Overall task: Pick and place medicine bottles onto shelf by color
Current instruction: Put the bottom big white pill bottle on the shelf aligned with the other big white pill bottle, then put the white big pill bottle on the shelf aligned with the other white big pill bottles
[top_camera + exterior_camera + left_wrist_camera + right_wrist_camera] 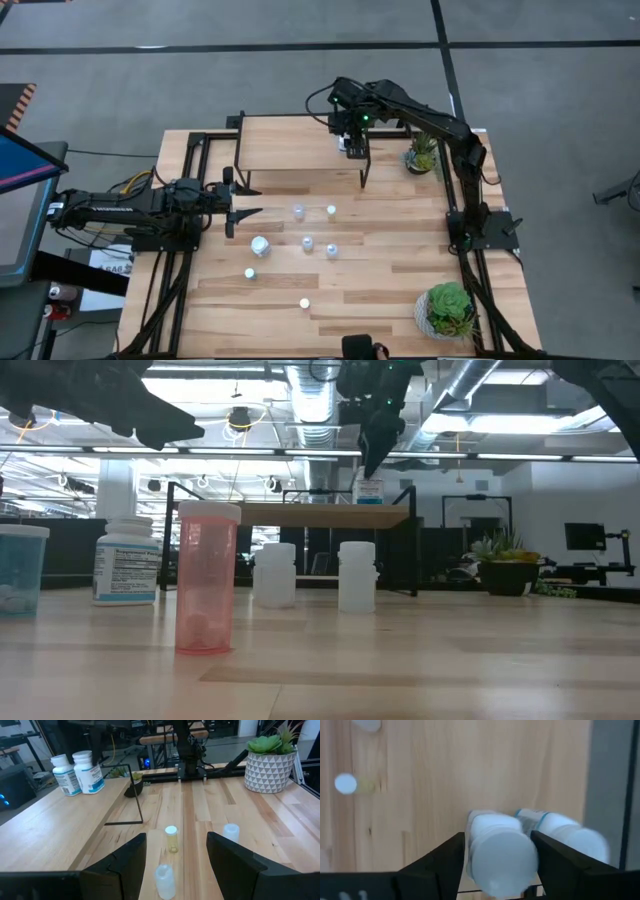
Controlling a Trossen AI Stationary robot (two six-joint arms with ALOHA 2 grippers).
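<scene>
1. Waiting at the left edge of the tabletop (400, 290): left hand (242, 206), fingers half open and holding nothing, aimed across at the loose bottles.
2. Standing upright and scattered over the middle of the tabletop, all apart from one another: seven medicine bottles (308, 243). Among them a larger white one (261, 245) nearest the left hand, a small yellow bottle (171, 839) with a white cap straight ahead of its fingers, and a translucent pink bottle (207, 575) near the front.
3. Probably light, nearly empty plastic: stiff enough for a firm pinch, but smooth-walled, narrow and easy to tip with a glancing finger. Best taken across the body just under the cap, fingers coming in level on both sides at once, and squeezed only enough to stop a slip.
4. Raised at the back of the tabletop: the shelf (290, 145), with two white bottles (75, 772) standing side by side, touching or nearly so, at its right end.
5. Hanging just above those two, over the shelf's right end: right hand (350, 150), fingers parted about a cap's width and framing one cap from above, still open and gripping nothing
</scene>
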